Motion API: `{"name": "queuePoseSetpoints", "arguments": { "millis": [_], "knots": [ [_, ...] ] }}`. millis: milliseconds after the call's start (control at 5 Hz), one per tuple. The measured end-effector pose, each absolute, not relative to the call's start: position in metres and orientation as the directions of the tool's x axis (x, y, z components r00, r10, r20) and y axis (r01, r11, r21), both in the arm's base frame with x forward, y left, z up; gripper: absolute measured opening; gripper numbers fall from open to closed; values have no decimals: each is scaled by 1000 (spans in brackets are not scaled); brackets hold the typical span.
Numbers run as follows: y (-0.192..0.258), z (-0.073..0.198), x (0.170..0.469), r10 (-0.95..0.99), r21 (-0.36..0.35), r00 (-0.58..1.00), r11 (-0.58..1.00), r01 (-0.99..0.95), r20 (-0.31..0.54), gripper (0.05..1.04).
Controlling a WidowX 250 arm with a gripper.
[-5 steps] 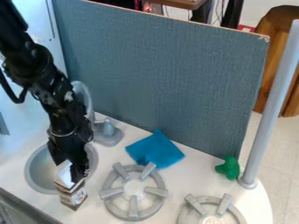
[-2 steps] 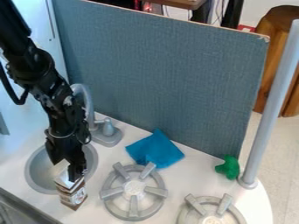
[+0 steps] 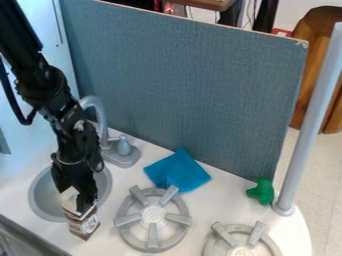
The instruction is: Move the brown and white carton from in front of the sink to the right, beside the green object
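Note:
The black gripper [image 3: 77, 199] hangs over the front right part of the sink, its fingers down at the top of a small brown and white carton [image 3: 84, 225]. The carton stands upright on the white counter between the sink and the left burner, and the fingers overlap its white top. Whether they press on it from both sides cannot be made out. A blue cloth [image 3: 177, 171] lies behind the left burner, and a green toy [image 3: 262, 191] sits by the base of the grey post.
The round grey sink [image 3: 37, 202] has a faucet [image 3: 101, 120] behind it. Two grey burners, the left one [image 3: 153, 220] and the right one [image 3: 242, 244], stand on the counter. A blue-grey panel [image 3: 180, 85] rises along the back, with a grey post [image 3: 310, 120] at the right.
The gripper has lowered slightly onto the carton's top, and the arm above it has shifted a little to the right. The carton has stayed in about the same place.

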State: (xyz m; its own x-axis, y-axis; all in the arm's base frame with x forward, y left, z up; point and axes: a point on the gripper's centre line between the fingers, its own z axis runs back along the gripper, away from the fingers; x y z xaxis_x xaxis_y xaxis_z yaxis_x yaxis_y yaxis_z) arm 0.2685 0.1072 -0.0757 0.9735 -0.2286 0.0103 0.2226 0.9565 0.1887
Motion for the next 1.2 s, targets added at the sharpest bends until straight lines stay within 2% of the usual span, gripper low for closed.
{"name": "queuePoseSetpoints", "arguments": {
  "millis": [400,600,800,1000,1200],
  "knots": [
    [108,-92,268,-253,188,968,950,250,-11,1004],
    [109,-95,272,-283,181,959,943,281,-17,950],
    [110,-95,271,-299,154,954,942,298,-15,847],
    [109,-94,267,-341,124,938,930,345,-56,847],
    [108,-69,274,-383,142,922,911,387,-57,847]
  ]
}}
